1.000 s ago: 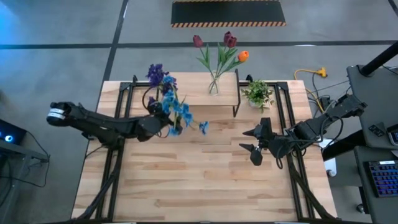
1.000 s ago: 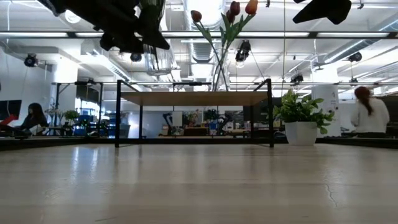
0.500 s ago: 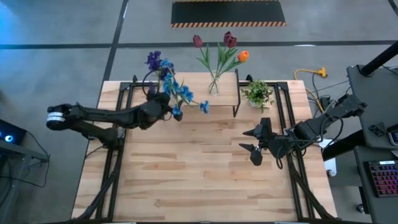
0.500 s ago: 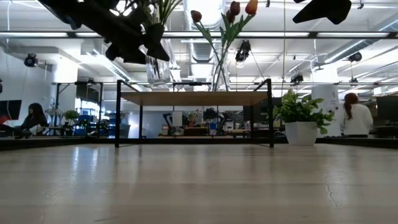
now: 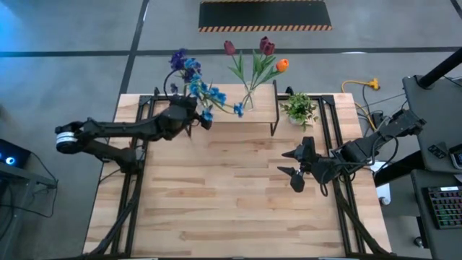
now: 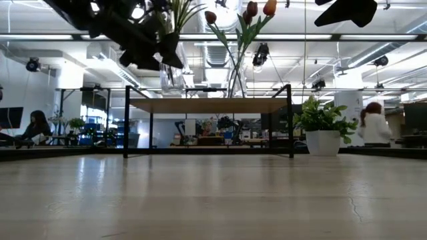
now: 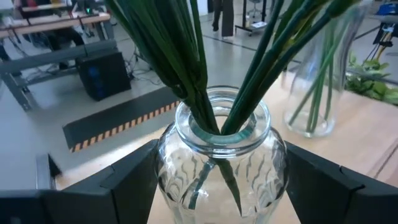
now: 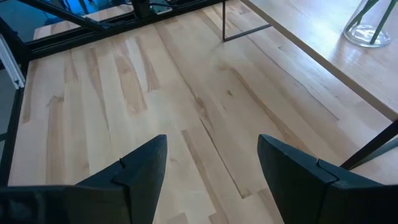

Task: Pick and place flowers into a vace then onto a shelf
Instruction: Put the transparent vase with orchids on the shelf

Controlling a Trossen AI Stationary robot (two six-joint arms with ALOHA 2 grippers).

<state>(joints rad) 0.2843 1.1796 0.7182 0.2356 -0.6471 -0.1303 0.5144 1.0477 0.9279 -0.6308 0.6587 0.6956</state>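
Observation:
My left gripper [image 5: 190, 119] is shut on a clear glass vase [image 7: 214, 163] that holds the purple cluster [image 5: 179, 61] and the small blue blooms [image 5: 211, 97] on green stems. In the low view the vase [image 6: 171, 68] hangs in the air above the level of the shelf [image 6: 210, 105], near its left end. A second glass vase [image 5: 247, 100] with dark red tulips and an orange bud [image 5: 281, 64] stands on the shelf [image 5: 224, 110]. My right gripper [image 5: 292, 165] is open and hovers over the table's right half. My left gripper pinches the vase's rounded body [image 7: 168, 177] below the neck, one finger [image 7: 127, 183] on each side. The fingers come level from the table's left. The vase is lifted clear and stands about upright, with the stems rising out of its mouth.
A leafy potted plant in a white pot [image 5: 299, 108] stands on the table just right of the shelf. Black frame rails [image 5: 141, 137] run along both sides of the table. Bare wood [image 5: 231, 202] lies in the near half.
My left gripper has carried the vase toward the table's far edge and the shelf, staying shut on it. The blooms have swung from over the bare table to over the shelf's left part. The right arm has kept still.

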